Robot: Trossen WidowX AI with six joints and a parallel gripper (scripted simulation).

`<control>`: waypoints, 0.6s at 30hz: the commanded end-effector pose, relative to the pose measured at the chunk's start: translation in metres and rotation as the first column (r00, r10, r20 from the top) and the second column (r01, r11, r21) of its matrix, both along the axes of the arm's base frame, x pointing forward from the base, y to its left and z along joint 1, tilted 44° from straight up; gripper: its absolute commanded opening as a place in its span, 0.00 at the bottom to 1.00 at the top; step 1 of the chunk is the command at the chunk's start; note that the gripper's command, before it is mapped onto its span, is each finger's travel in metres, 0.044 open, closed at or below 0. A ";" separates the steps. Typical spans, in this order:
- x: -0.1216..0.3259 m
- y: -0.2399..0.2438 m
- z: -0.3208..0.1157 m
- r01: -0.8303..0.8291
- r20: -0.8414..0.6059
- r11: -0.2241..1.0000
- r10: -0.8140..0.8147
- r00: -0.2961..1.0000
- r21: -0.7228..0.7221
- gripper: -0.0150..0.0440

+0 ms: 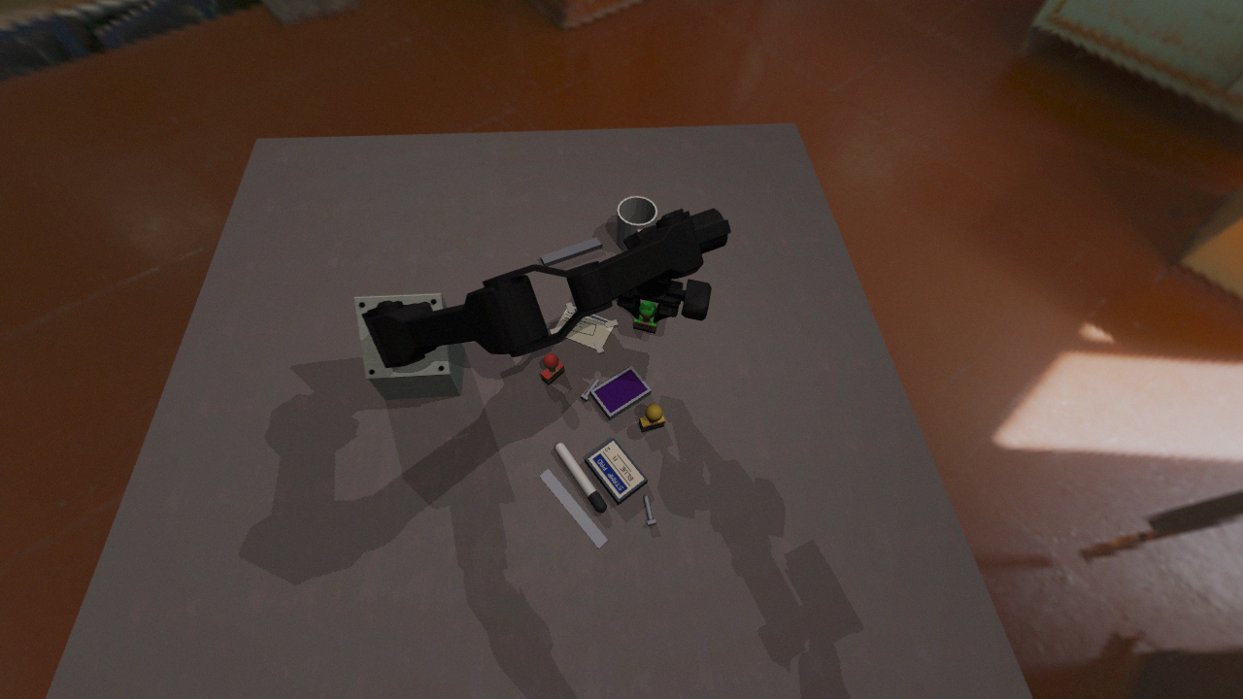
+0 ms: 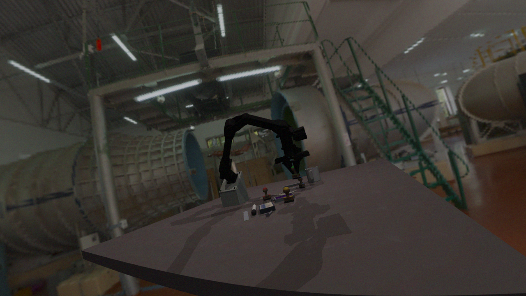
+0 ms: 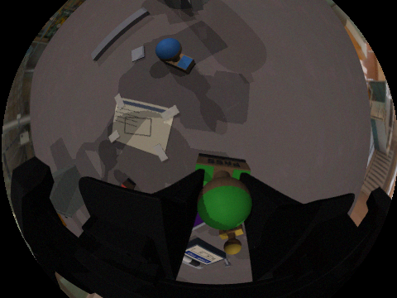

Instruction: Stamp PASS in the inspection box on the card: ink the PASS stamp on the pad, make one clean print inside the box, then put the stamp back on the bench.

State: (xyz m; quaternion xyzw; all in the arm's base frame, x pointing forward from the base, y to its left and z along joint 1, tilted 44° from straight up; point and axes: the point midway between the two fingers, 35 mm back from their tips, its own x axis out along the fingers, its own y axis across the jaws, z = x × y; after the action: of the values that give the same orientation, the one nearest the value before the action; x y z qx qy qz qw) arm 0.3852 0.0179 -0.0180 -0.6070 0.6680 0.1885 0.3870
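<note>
My gripper (image 1: 647,303) (image 2: 293,167) (image 3: 222,177) is shut on the green-knobbed PASS stamp (image 1: 646,316) (image 2: 296,176) (image 3: 225,204) and holds it upright above the bench, off to the side of the card. The cream card (image 1: 587,341) (image 3: 145,143) lies flat with tape at its corners. Its inspection box (image 3: 150,127) shows no print in the wrist view. The purple ink pad (image 1: 621,391) (image 2: 281,197) lies open on the bench; in the wrist view it is mostly hidden behind the stamp and fingers. The stamp's underside is hidden.
A blue stamp (image 2: 301,183) (image 3: 169,50), a red stamp (image 1: 551,368) (image 2: 266,194) and a yellow stamp (image 1: 653,418) (image 2: 287,195) stand around. A mug (image 1: 637,216) (image 2: 313,174) and a grey bar (image 1: 571,251) (image 3: 117,35) lie beyond the card. The pad's lid (image 1: 616,470), a marker (image 1: 575,470) and a strip (image 1: 572,508) lie nearer.
</note>
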 end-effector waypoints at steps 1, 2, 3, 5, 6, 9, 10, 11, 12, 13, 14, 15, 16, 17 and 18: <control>0.001 -0.006 -0.007 -0.001 -0.009 1.000 0.001 1.000 -0.007 0.25; 0.001 -0.007 -0.008 -0.001 -0.009 1.000 0.001 1.000 -0.007 0.25; 0.001 -0.008 -0.009 -0.001 -0.009 1.000 0.001 1.000 -0.007 0.25; 0.002 -0.010 -0.012 -0.001 -0.009 1.000 0.001 1.000 -0.007 0.25; 0.002 -0.011 -0.013 -0.001 -0.009 1.000 0.001 1.000 -0.007 0.25; 0.002 -0.014 -0.016 -0.001 -0.009 1.000 0.001 1.000 -0.007 0.25; 0.002 -0.016 -0.018 -0.001 -0.009 1.000 0.001 1.000 -0.007 0.25; 0.002 -0.017 -0.019 -0.001 -0.009 1.000 0.001 1.000 -0.007 0.25; 0.002 -0.018 -0.020 -0.001 -0.009 1.000 0.001 1.000 -0.007 0.25; 0.003 -0.019 -0.021 -0.001 -0.008 1.000 0.001 1.000 -0.007 0.25; 0.003 -0.020 -0.023 -0.001 -0.008 1.000 0.001 1.000 -0.008 0.25; 0.003 -0.021 -0.024 -0.001 -0.008 1.000 0.001 1.000 -0.008 0.25; 0.003 -0.022 -0.025 -0.001 -0.008 1.000 0.001 1.000 -0.008 0.25; 0.003 -0.024 -0.026 -0.001 -0.008 1.000 0.001 1.000 -0.008 0.25; 0.003 -0.025 -0.027 -0.001 -0.008 1.000 0.001 1.000 -0.008 0.25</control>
State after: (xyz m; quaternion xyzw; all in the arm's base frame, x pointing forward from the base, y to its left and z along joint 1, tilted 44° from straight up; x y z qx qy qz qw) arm 0.3903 -0.0008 -0.0383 -0.6080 0.6664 0.1876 0.3886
